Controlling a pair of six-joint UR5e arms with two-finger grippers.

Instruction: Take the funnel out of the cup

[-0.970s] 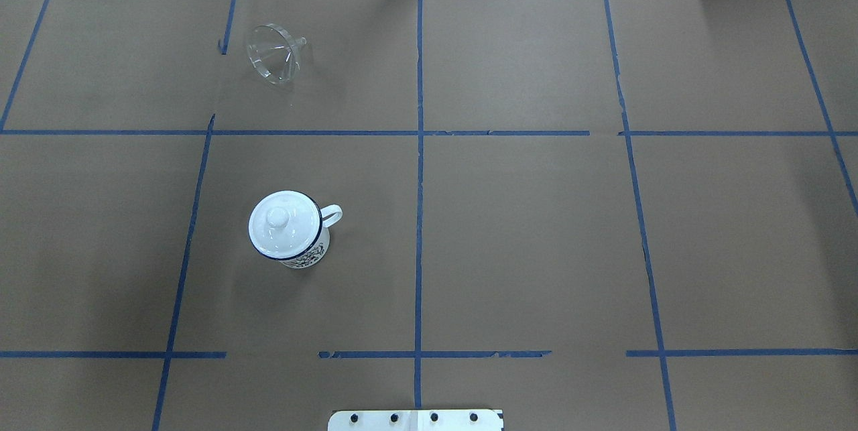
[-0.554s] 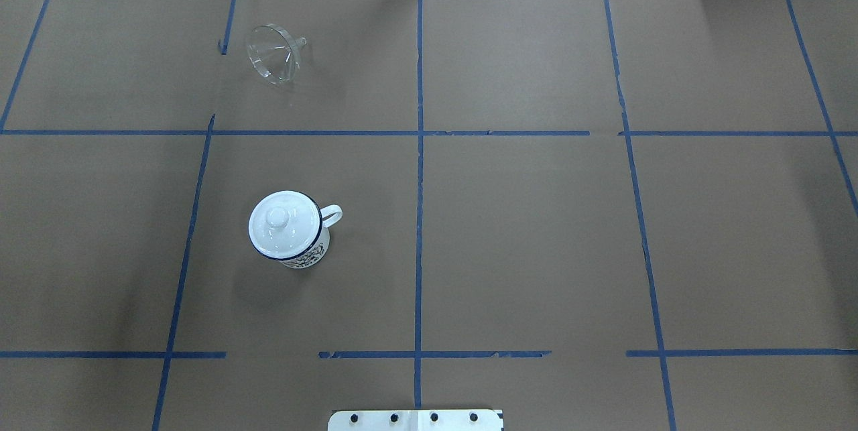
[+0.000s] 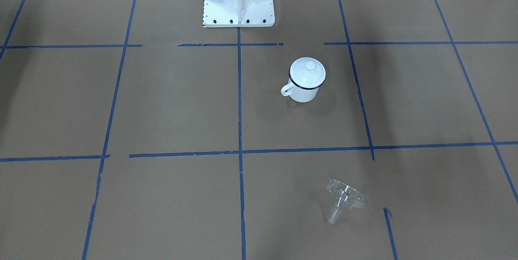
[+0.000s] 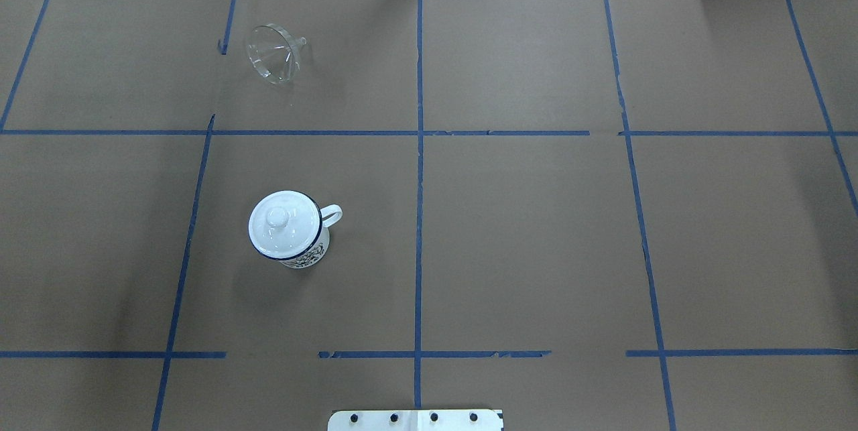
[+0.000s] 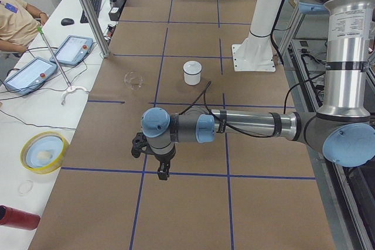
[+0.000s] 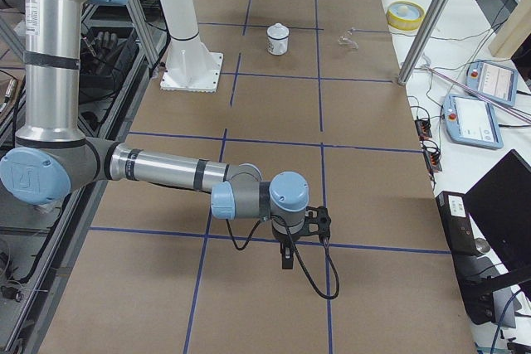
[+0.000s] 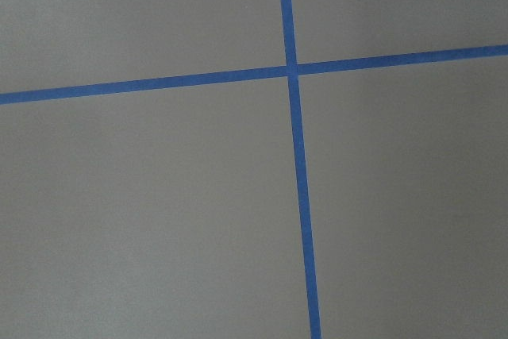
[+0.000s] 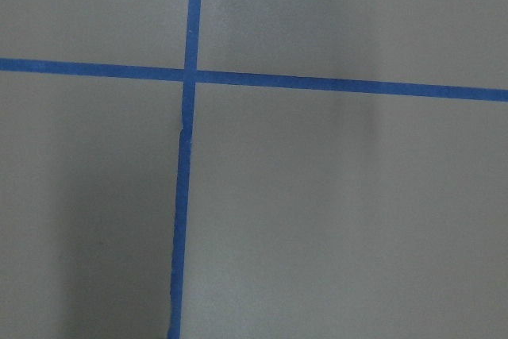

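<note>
You find the funnel (image 4: 275, 54) already out of the cup (image 4: 306, 257): it lies on its side on the table (image 4: 536, 230), well apart from the cup, on the cup's far side from the robot's base. The cup stands upright with a white knobbed lid (image 4: 281, 222) seated on it. The removal step looks done. The left gripper (image 5: 157, 165) and right gripper (image 6: 292, 242) hang far from the cup; you cannot tell how wide either stands, but both hold nothing. No further grasp seems called for.

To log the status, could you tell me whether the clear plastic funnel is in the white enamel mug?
Out: the clear plastic funnel lies tipped on its side, apart from the lidded white enamel mug.
</note>
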